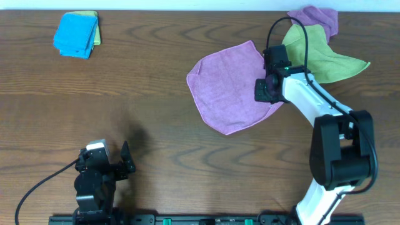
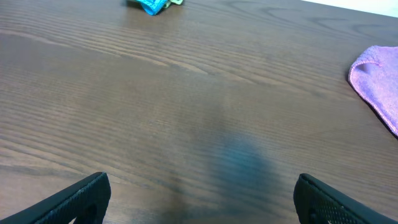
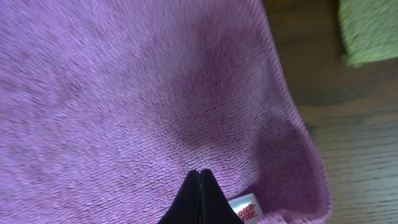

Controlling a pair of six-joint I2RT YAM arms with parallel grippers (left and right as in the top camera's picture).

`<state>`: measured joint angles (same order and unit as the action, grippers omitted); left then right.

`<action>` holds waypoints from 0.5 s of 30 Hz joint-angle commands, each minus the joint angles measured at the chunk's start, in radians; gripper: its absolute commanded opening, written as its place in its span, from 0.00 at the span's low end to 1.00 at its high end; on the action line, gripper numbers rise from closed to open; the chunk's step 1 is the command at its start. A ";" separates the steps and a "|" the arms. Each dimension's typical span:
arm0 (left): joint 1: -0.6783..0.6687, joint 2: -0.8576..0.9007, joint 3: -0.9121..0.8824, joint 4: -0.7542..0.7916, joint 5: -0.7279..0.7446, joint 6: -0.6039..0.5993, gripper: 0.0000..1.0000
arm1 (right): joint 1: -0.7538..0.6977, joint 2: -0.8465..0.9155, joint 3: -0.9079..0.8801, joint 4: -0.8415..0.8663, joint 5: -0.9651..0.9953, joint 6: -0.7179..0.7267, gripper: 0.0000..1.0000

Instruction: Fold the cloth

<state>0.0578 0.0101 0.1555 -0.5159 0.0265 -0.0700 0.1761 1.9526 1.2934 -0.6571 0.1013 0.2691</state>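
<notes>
Right claw (image 3: 199, 186): tips together, it seems pinched on the cloth (image 1: 228, 87) just beside the white tag (image 3: 244, 209), at the right edge.
Cloth place: flat on the bench (image 1: 125, 94), right of centre; nearly all of it lies left of this claw, roughly square, no clear long axis.
Nearer arm: the right one, by far; it reaches from the near edge, wrist bent down.
Left claw (image 2: 202, 182): fingers apart, holding nothing, near left, well apart from the cloth.
Coming move: probably a carry leftward.
</notes>
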 commanded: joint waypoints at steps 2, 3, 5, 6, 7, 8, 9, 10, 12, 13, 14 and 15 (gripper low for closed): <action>-0.002 -0.006 -0.014 0.002 0.000 0.014 0.95 | 0.000 0.002 0.008 -0.019 0.001 0.000 0.01; -0.002 -0.006 -0.014 0.002 0.000 0.014 0.95 | -0.001 0.002 0.008 -0.032 0.005 0.000 0.01; -0.002 -0.006 -0.014 0.002 0.000 0.014 0.95 | -0.003 0.002 0.008 -0.070 0.027 0.001 0.01; -0.002 -0.006 -0.014 0.002 0.000 0.014 0.95 | -0.003 0.002 0.008 -0.092 0.046 0.008 0.01; -0.002 -0.006 -0.014 0.002 0.000 0.014 0.95 | -0.003 0.002 0.008 -0.114 0.058 0.008 0.01; -0.002 -0.006 -0.014 0.002 0.000 0.015 0.95 | -0.003 0.002 0.008 -0.133 0.065 0.008 0.01; -0.002 -0.006 -0.014 0.002 0.000 0.014 0.95 | -0.005 0.002 0.008 -0.155 0.069 0.008 0.01; -0.002 -0.006 -0.014 0.002 0.000 0.014 0.96 | -0.008 0.002 0.008 -0.175 0.068 0.009 0.01; -0.002 -0.006 -0.014 0.002 0.000 0.014 0.95 | -0.013 0.002 0.008 -0.215 0.068 0.029 0.01; -0.002 -0.006 -0.014 0.002 0.000 0.014 0.95 | -0.014 0.002 0.008 -0.232 0.068 0.035 0.01; -0.002 -0.006 -0.014 0.002 0.000 0.014 0.95 | -0.015 0.002 0.008 -0.246 0.069 0.045 0.01; -0.002 -0.006 -0.014 0.002 0.000 0.014 0.95 | -0.016 0.002 0.008 -0.262 0.068 0.052 0.01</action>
<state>0.0578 0.0101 0.1555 -0.5159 0.0265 -0.0700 0.1699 1.9568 1.2934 -0.8993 0.1482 0.2848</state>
